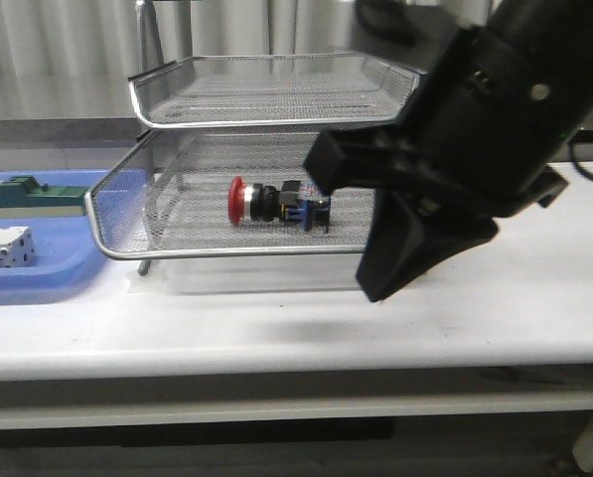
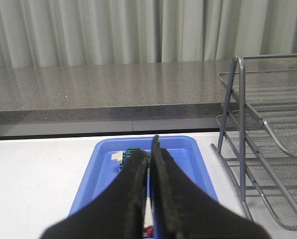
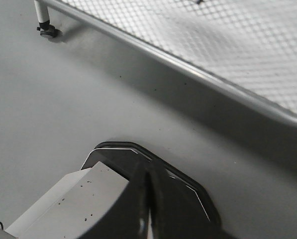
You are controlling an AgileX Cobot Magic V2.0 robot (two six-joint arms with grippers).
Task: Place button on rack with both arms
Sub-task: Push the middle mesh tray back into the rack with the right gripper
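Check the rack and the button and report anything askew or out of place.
The rack's middle tray is out of place. The button lies on its side in the pulled-out middle tray of the rack, red head toward the blue tray. Nothing looks spilled or damaged. Both grippers' jaws are closed and empty.

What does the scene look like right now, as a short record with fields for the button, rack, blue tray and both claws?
button: lies on its side on the rack's pulled-out mesh tray, red head toward the left
rack: silver wire-mesh stand on the white table, another tray above the button's
blue tray: left of the rack, holds a green block and a white block
left claw: shut, empty, above the blue tray
right claw: shut, empty, over the table in front of the rack
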